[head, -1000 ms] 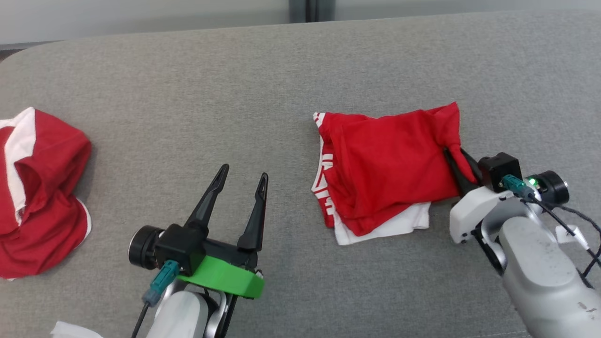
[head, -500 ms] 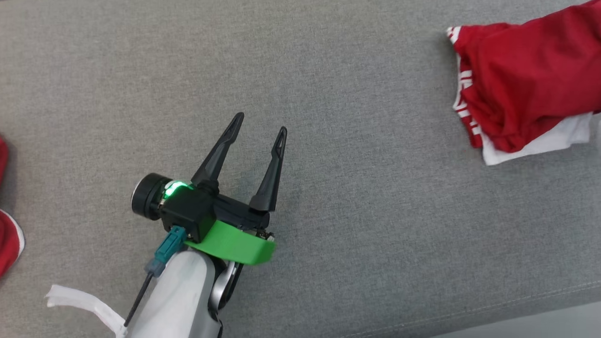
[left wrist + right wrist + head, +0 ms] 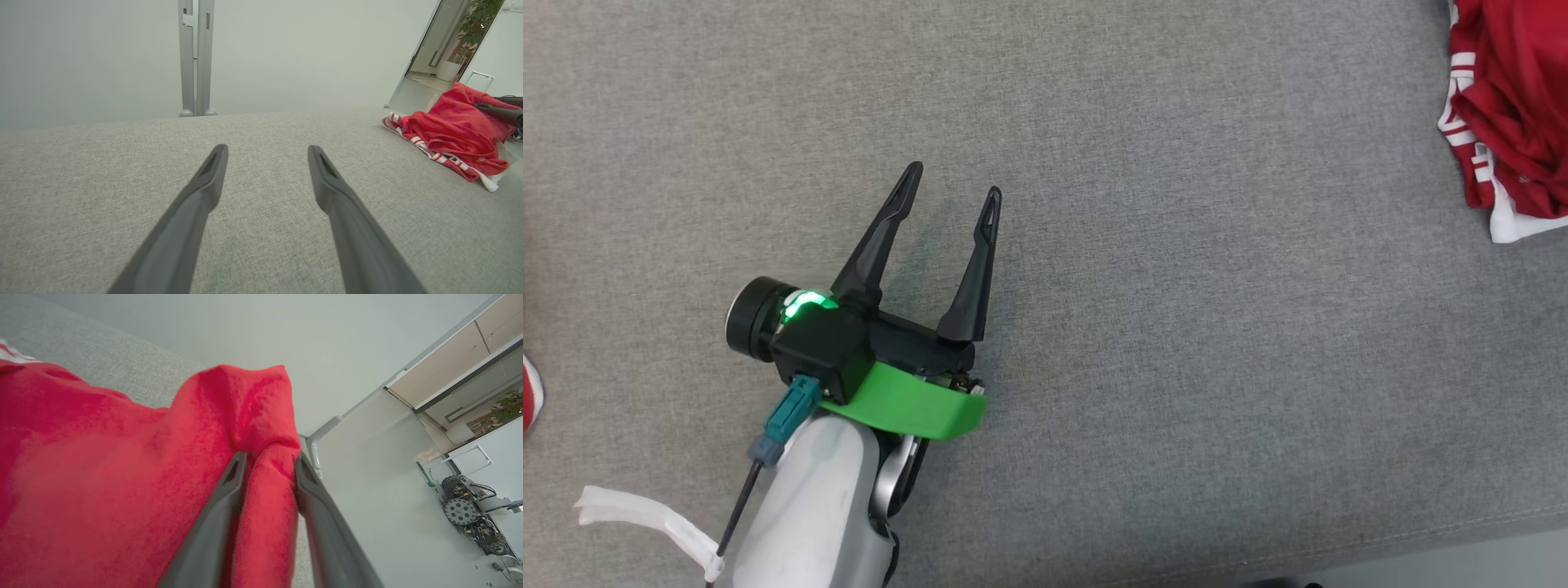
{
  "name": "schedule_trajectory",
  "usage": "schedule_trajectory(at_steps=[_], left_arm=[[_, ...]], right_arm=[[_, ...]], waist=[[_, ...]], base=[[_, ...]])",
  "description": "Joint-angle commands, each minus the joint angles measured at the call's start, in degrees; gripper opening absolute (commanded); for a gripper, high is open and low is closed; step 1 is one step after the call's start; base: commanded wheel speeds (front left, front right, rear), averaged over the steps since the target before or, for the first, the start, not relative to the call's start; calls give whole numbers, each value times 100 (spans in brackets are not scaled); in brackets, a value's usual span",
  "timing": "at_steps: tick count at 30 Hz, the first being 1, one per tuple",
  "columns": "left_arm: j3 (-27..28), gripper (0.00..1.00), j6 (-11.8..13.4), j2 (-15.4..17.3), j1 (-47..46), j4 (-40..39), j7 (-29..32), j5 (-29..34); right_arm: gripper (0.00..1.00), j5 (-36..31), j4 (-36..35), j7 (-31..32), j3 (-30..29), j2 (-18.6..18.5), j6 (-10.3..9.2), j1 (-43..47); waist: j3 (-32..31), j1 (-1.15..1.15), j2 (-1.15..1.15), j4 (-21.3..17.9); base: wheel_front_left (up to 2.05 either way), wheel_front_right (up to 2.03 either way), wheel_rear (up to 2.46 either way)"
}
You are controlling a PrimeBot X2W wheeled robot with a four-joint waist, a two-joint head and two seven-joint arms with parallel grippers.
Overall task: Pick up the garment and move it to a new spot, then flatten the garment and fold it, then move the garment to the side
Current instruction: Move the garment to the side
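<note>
- At the far left edge of the head view, a sliver of another red cloth (image 3: 529, 392) is peeking in. I am leaving it alone, since it isn't the piece I am working on.
- Left of centre, my left gripper (image 3: 953, 181) is hovering low over the grey cushion (image 3: 1176, 327). Its fingers are spread and nothing is between them. I judge I am parking it there to stay out of the way of the carry.
- In the upper right corner, the garment (image 3: 1511, 106), red with white striped trim, is lying bunched on the cushion. It is well apart from my left gripper.
- In the right wrist view, at centre, my right gripper (image 3: 270, 457) is opening to let go of a gathered fold of the red fabric. I was probably gripping a bunched edge so the folded layers would travel together toward the side.
</note>
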Motion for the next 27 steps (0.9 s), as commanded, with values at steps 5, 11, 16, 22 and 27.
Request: schedule_trajectory(at_steps=[5,11,16,22,27], left_arm=[[11,100,-32,29,0,14,0,-140],[145,100,75,28,230,62,0,-364],[330,100,180,29,497,73,0,-506],[760,100,232,27,742,52,0,-505],[1014,100,190,25,933,102,0,-471]], right_arm=[[100,-284,-189,-17,-350,203,-10,174],[100,-207,-1071,-17,-60,636,-10,441],[100,189,-1766,-17,267,962,-10,824],[100,684,-2730,-16,502,1469,-10,1493],[100,632,-3634,-16,563,2158,-9,2370]], waist=[[-311,0,0,104],[-877,0,0,162],[-1413,0,0,284],[-1836,0,0,437],[-2153,0,0,576]], base=[[0,0,0],[0,0,0],[0,0,0],[0,0,0],[0,0,0]])
